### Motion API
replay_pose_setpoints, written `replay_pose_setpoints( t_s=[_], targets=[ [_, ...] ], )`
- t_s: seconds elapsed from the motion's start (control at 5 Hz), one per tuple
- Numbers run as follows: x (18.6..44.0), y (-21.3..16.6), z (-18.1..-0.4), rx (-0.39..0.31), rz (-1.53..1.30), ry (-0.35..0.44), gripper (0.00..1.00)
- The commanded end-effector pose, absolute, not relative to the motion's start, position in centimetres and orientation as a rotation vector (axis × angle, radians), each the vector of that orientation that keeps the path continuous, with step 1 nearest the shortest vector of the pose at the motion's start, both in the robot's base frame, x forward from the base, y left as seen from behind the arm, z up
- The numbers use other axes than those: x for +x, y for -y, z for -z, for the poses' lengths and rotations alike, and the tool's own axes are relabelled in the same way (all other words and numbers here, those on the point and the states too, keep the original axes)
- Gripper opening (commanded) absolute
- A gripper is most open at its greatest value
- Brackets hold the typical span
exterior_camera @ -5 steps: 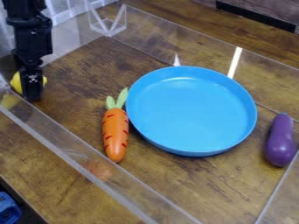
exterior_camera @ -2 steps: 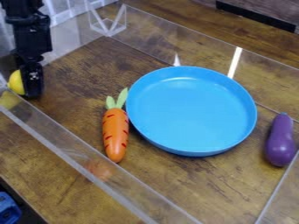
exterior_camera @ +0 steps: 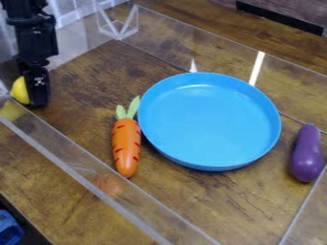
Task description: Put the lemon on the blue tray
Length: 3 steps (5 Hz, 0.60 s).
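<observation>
My pincer [exterior_camera: 31,89] has narrowed since a second ago, jaws now closed around the lemon [exterior_camera: 18,89] at far left, well apart from the blue tray [exterior_camera: 209,121]; smooth, light, probably slippery—grip across its middle.

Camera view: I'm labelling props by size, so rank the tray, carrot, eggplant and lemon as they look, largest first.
1. Tray
2. Carrot
3. Eggplant
4. Lemon, partly hidden behind the pincer, so only its visible part counts.

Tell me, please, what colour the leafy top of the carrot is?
Green. The carrot has an orange body; it shows clearly in the camera view, its only view.
</observation>
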State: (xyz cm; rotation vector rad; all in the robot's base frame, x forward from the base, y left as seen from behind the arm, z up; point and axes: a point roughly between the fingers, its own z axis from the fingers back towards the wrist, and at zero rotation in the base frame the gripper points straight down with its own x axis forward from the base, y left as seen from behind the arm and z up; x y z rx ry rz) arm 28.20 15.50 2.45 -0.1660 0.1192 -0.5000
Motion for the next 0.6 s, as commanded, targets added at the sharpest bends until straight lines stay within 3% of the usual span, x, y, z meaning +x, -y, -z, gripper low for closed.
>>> replay_pose_setpoints(
  t_s=[0.0,0.2,0.4],
  targets=[
    [28.66,-16.55,-3.74,-0.148,0.472,-0.077,0.0],
    [28.77,-16.58,-3.73,-0.159,0.467,-0.075,1.0],
    [28.93,-16.67,-3.64,-0.166,0.463,-0.075,1.0]
  ],
)
